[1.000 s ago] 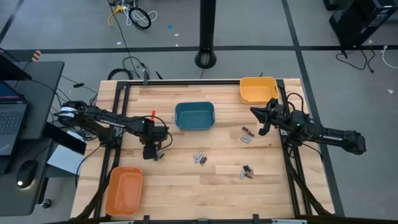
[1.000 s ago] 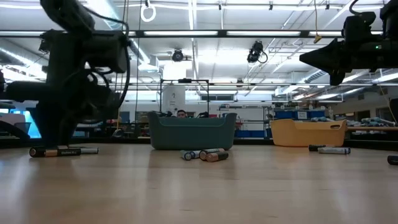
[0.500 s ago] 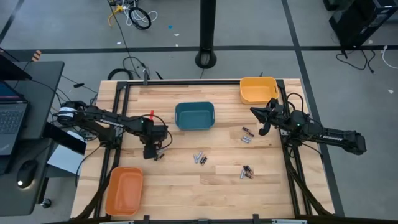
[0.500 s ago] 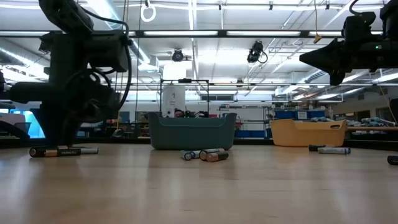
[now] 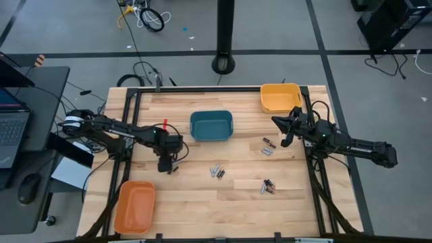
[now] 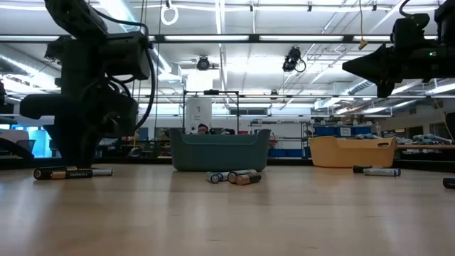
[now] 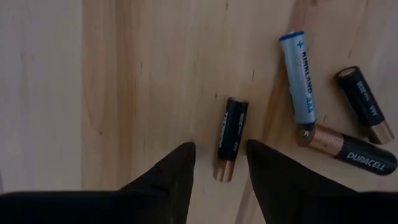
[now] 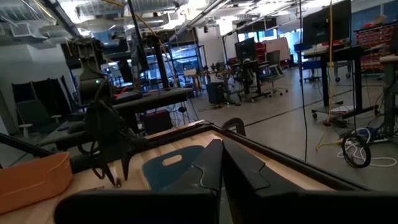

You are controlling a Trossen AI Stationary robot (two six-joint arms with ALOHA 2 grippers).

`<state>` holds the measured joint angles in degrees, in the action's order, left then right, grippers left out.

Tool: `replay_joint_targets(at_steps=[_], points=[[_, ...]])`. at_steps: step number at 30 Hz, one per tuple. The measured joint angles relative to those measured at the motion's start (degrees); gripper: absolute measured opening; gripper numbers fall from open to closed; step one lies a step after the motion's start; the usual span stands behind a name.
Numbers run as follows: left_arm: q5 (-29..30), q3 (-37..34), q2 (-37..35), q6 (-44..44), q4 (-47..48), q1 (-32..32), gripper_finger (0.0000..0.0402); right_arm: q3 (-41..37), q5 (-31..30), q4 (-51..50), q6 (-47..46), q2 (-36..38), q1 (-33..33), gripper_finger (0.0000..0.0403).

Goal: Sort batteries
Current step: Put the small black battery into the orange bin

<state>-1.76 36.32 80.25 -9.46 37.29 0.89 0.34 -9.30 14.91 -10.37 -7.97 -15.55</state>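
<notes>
My left gripper (image 7: 219, 152) points down at the table's left (image 5: 164, 165) and is open. Its two fingertips stand on either side of the copper end of a small black battery (image 7: 231, 137) lying on the wood, with a gap on each side. Beside it lie a blue-white battery (image 7: 301, 87), a black one (image 7: 364, 102) and a black-and-copper one (image 7: 348, 152). More batteries lie mid-table (image 5: 216, 171) and toward the right (image 5: 268, 144), (image 5: 267, 186). My right gripper (image 5: 280, 125) is raised at the right, shut (image 8: 221, 165) and holding nothing.
A teal bin (image 5: 211, 125) stands at the far middle. A yellow bin (image 5: 280, 97) sits at the far right corner and an orange bin (image 5: 134, 206) at the near left. Bare wood lies along the near edge.
My left gripper has shifted a little while staying over the batteries at the table's left. The batteries and my right arm have kept still.
</notes>
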Motion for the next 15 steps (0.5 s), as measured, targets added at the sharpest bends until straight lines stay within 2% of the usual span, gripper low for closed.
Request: replay_joint_targets(at_steps=[9,15], points=[[0.34,0.0,0.04,0.02,-1.37,0.02,0.0093,0.0,0.0,0.01,0.0,0.0,0.0,0.0023],[0.39,0.0,0.04,-0.02,-1.44,0.02,0.007,0.0,0.0,-0.01,0.0,0.0,0.0,0.0023]])
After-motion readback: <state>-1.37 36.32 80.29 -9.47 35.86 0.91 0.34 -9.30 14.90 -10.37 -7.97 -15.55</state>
